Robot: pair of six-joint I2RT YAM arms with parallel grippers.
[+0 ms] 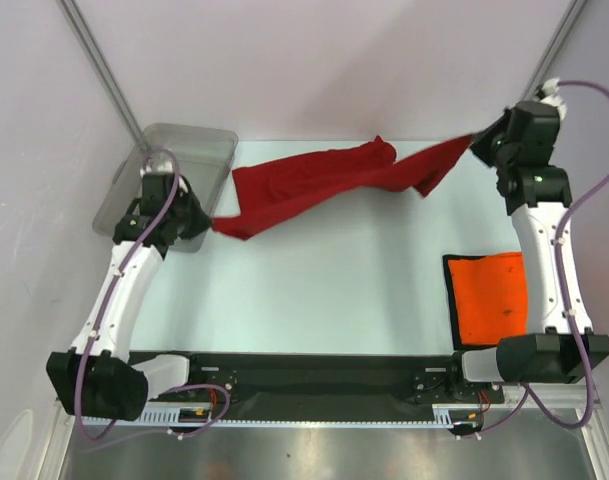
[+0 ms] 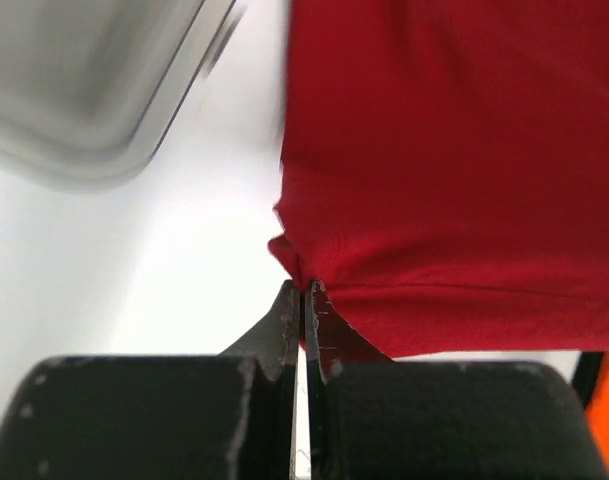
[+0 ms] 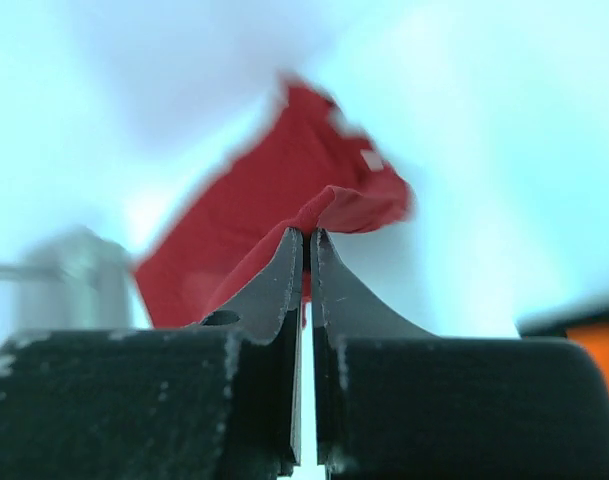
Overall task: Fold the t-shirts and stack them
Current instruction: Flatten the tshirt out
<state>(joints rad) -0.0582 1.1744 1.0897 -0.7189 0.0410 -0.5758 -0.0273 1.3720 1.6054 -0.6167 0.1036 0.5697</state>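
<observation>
Landmark for all positions: the grey tub point(image 1: 184, 131), which stands at the far left corner of the bench point(image 1: 324, 290).

Left tool point(image 1: 206, 222): clenched. It sits against the tub's near right corner. In the left wrist view the fingertips meet on a gathered corner of the dark red t-shirt point(image 1: 314, 180), with cloth pinched right at the tips.

Right tool point(image 1: 476, 140): clenched. It is well apart from the tub, far to its right and level with the tub's far rim. In the right wrist view the tips are pressed together with a fold of the same dark red cloth caught between them.

Dark red t-shirt: strung between my two tools. It starts just beside the tub's right wall and runs away from the tub to the right. The middle is bunched and twisted, and one flap hangs down near the right end. I cannot tell whether the sagging part touches the bench.

Orange t-shirt point(image 1: 489, 295): folded into a flat rectangle on the bench, well apart from the tub, to its right and nearer my bases. My right arm crosses over its right edge.
</observation>
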